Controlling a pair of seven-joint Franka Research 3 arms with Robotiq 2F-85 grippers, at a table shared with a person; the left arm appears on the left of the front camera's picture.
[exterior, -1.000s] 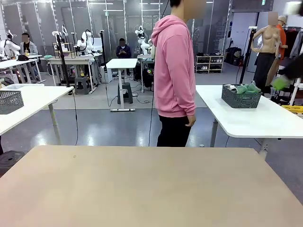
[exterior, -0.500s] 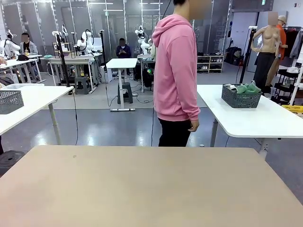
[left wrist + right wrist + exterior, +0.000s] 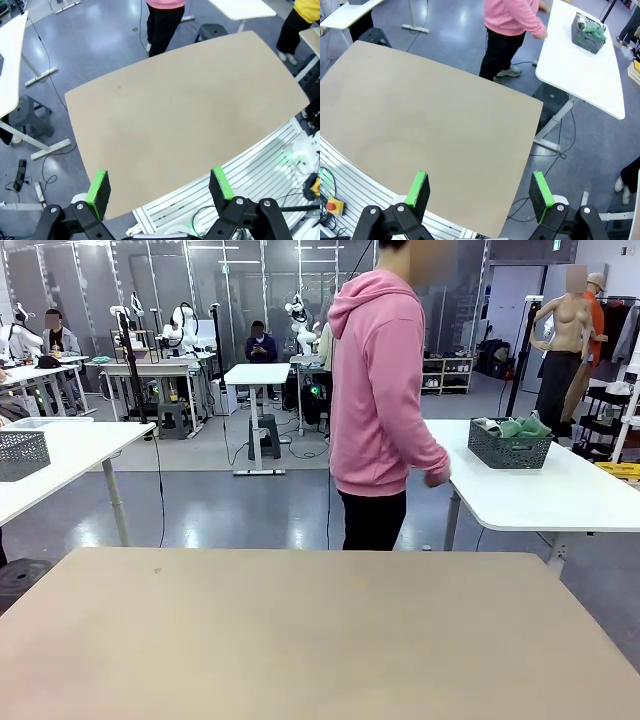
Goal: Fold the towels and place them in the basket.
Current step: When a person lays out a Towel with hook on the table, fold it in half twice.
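Basket (image 3: 508, 450) sits right of centre in the front view, on a white table (image 3: 540, 502) beyond the beige table (image 3: 320, 640). It is dark grey mesh, rectangular, with upright sides. Towels (image 3: 518, 426) are heaped in it: mostly green, with a paler piece at the left end. They are crumpled and rise above the rim.

In the right wrist view we find the basket (image 3: 586, 40) in the upper right corner, near the white table's far end, with the green towels (image 3: 594, 29) bulging out of it.

A person (image 3: 380, 390) in a pink hoodie stands top centre in the front view, between the two tables. One hand (image 3: 437, 478) is blurred beside the white table's edge.

Left gripper (image 3: 160, 187) is at the bottom of its wrist view, jaws spread wide and gripping nothing, above the beige table's near edge. Right gripper (image 3: 479, 190) is the same, jaws wide apart and nothing held.

Hard to make out:
- We cannot count the towels, and any loops or labels are too small to see.
- The mesh hides the lower part of the heap.
- The beige table's far edge cuts off the person's legs in the front view.
- The left wrist view crops the person at the top edge, leaving dark trousers and a pink hem.
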